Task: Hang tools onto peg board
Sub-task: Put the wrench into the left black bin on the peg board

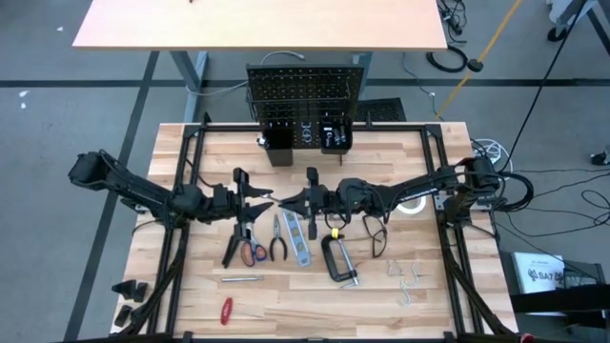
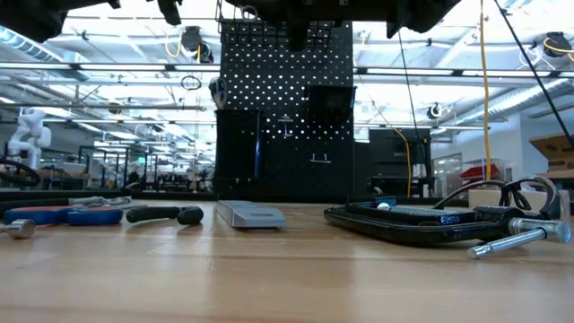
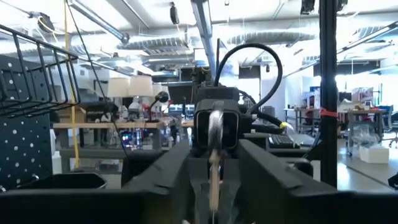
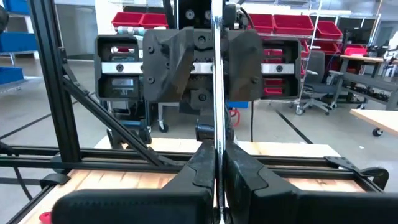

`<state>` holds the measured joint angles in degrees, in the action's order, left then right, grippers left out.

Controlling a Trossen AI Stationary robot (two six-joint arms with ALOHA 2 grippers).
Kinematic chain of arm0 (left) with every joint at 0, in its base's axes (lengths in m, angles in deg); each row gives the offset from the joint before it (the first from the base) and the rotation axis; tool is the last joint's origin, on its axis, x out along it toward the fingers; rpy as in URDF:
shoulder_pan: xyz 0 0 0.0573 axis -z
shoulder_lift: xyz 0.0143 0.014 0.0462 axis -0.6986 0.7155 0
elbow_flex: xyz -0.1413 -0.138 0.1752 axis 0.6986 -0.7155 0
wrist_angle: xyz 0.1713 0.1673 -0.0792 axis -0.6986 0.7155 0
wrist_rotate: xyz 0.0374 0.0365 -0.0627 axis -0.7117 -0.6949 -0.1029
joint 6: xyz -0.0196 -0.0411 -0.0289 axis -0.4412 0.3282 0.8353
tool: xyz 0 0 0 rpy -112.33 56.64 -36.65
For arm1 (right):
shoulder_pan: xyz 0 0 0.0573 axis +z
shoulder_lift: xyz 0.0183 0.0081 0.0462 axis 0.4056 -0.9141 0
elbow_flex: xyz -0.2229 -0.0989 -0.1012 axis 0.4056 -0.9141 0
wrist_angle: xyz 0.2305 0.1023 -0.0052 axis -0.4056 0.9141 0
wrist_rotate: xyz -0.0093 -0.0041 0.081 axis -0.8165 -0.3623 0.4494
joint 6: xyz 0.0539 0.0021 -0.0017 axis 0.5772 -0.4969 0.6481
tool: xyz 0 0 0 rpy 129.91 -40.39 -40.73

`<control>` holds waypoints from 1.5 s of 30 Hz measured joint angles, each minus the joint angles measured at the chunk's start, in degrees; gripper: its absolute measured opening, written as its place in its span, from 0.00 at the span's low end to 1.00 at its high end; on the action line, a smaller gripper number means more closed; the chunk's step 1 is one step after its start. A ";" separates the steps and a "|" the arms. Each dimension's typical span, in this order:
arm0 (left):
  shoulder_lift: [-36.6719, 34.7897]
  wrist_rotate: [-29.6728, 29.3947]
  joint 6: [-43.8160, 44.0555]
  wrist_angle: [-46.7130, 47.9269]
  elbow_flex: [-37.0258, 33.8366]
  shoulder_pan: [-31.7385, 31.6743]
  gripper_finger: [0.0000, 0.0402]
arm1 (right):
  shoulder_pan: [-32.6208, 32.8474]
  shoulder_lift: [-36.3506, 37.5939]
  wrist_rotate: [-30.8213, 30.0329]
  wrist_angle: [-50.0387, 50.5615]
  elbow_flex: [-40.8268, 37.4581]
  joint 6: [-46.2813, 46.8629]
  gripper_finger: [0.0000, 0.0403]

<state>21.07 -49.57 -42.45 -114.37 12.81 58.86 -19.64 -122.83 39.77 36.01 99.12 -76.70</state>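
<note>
1. The two arms meet nose to nose above the middle of the table. That looks like a hand-over in the air, probably to regrip the tool for hanging.
2. The right gripper [image 1: 292, 200] has its fingers pressed together on a wrench [image 4: 216, 93]. It holds the flat steel edge-on and upright, clear of the table, so both faces are exposed to the other arm.
3. The left gripper [image 1: 264, 198] faces it from the left. Its fingers [image 3: 155, 177] stand apart, one on each side of the wrench. I see no firm pinch yet, so the right arm appears to carry the weight alone.
4. Judging by this, the right hold should stay until the left fingers bear on the steel. Letting go sooner risks dropping the wrench onto the tools below.
5. The peg board [image 1: 305, 90] stands upright at the far edge, straight beyond the grippers, with two bins [image 1: 278, 145] low on its face. Its upper rows of holes look free in the low view, which is where a ring end could go.
6. The remaining tools lie flat on the near half, within reach of both arms:
   - scissors [image 1: 254, 252]
   - a level [image 1: 299, 238]
   - a clamp [image 1: 338, 259]
   - glasses [image 1: 375, 229]
   - a screwdriver [image 1: 227, 310] near the left corner
   - tape [image 1: 412, 203] to the right
7. With so much still on the table, the task seems to be in its early part.
</note>
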 joint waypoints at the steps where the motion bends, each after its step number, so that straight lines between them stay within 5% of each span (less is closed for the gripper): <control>1: -0.01 0.01 -0.01 -0.21 0.00 0.00 0.25 | -0.10 0.00 0.00 0.34 0.00 0.00 0.01; 5: -0.04 0.69 -0.06 -0.36 0.00 -0.20 0.04 | -0.19 0.00 0.28 0.55 0.00 -0.07 0.01; 10: -0.04 2.05 0.04 -0.30 0.00 -0.74 0.01 | -0.19 0.11 0.09 1.00 0.00 -2.47 0.03; 13: -0.62 0.41 0.01 0.24 0.00 -0.73 0.01 | -0.11 0.36 -2.53 2.03 0.02 -5.08 0.12; 20: -5.04 -10.67 -3.02 11.35 1.99 -0.81 0.00 | -0.13 7.13 -10.29 16.32 0.02 -8.47 0.39; 27: -3.92 -19.66 -8.79 20.85 8.74 -4.20 0.00 | 0.33 15.03 -10.13 31.56 -1.17 -6.61 0.46; 38: 0.60 -14.87 -7.56 20.60 9.22 -17.12 0.00 | 0.38 26.67 -13.28 18.95 -20.88 0.66 0.41; 45: 4.59 -8.73 -7.46 15.07 9.25 -23.22 0.00 | 1.09 27.72 -12.76 12.91 -26.83 3.44 0.41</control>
<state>25.66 -58.30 -49.92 -99.30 22.06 35.64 -18.55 -95.11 27.01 48.92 72.29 -73.26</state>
